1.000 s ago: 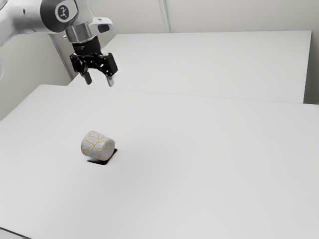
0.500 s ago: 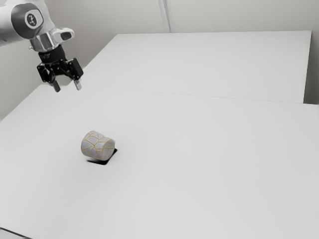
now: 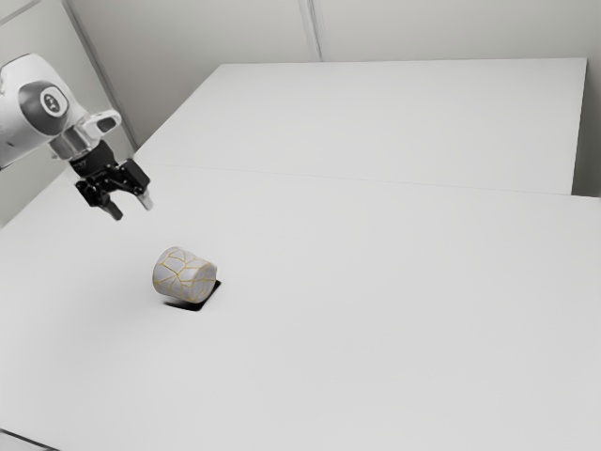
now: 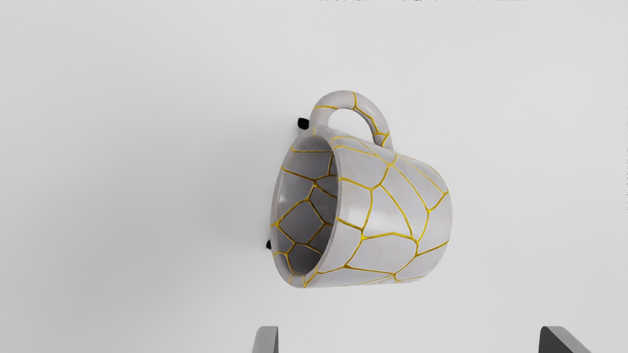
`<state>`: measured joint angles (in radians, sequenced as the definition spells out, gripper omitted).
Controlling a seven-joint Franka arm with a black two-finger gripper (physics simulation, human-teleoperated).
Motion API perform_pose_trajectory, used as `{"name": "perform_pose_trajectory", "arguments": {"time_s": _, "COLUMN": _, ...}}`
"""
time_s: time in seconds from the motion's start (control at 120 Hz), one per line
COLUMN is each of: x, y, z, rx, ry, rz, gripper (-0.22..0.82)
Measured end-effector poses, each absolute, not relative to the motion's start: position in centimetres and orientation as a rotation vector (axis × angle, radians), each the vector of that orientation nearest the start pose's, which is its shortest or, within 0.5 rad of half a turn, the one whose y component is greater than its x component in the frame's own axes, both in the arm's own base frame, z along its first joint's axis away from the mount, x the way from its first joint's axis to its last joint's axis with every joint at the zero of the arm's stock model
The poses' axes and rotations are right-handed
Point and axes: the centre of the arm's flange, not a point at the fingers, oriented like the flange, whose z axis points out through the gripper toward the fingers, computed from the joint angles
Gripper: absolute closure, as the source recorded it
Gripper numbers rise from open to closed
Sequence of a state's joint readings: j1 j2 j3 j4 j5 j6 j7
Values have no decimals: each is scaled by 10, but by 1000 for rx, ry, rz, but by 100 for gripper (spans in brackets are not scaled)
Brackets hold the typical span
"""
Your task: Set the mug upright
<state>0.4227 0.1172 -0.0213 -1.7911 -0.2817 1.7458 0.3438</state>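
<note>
While its fingers stand spread, the hand point(image 3: 130, 209) tilts downward above the table point(image 3: 376, 310), near the tipped mug point(image 3: 184, 275)

In the exterior view, the table point(image 3: 404, 319) is seen from the side of the arm point(image 3: 21, 117), from well back and angled downward. In the wrist view, the same mug point(image 4: 392, 211) and nearby tabletop are looked down on from much nearer.

On my white bench point(image 3: 394, 319) I see something thin and black point(image 3: 193, 306), toward the edge at the exterior view's left. Beyond the bench's far edge I have a white panel point(image 3: 394, 122), then a pale wall point(image 3: 451, 28) with an upright strip point(image 3: 313, 28).
</note>
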Motion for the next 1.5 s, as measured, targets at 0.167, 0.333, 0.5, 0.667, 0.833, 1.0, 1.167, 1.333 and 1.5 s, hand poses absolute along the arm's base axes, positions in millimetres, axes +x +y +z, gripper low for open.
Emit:
{"name": "perform_pose_trajectory", "arguments": {"time_s": 0.167, "x": 545, "y": 210, "z": 438, "rx": -3510, "ry": -179, "rz": 38, "gripper": 3}}
{"name": "perform_pose_trajectory", "arguments": {"time_s": 0.333, "x": 541, "y": 217, "z": 411, "rx": -3555, "ry": -149, "rz": 14, "gripper": 3}}
{"name": "perform_pose_trajectory", "arguments": {"time_s": 0.5, "x": 538, "y": 217, "z": 392, "rx": -3595, "ry": -104, "rz": 0, "gripper": 3}}
{"name": "perform_pose_trajectory", "arguments": {"time_s": 0.667, "x": 536, "y": 214, "z": 372, "rx": -3647, "ry": -80, "rz": -2, "gripper": 3}}
{"name": "perform_pose_trajectory", "arguments": {"time_s": 0.833, "x": 531, "y": 214, "z": 355, "rx": -3717, "ry": -99, "rz": -37, "gripper": 3}}
{"name": "perform_pose_trajectory", "arguments": {"time_s": 1.0, "x": 527, "y": 207, "z": 342, "rx": -3784, "ry": -118, "rz": -98, "gripper": 3}}
{"name": "perform_pose_trajectory", "arguments": {"time_s": 1.167, "x": 524, "y": 202, "z": 327, "rx": -3848, "ry": -137, "rz": -160, "gripper": 4}}
{"name": "perform_pose_trajectory", "arguments": {"time_s": 1.333, "x": 520, "y": 196, "z": 313, "rx": -3903, "ry": -162, "rz": -212, "gripper": 4}}
{"name": "perform_pose_trajectory", "arguments": {"time_s": 1.5, "x": 520, "y": 193, "z": 308, "rx": -3936, "ry": -163, "rz": -279, "gripper": 14}}
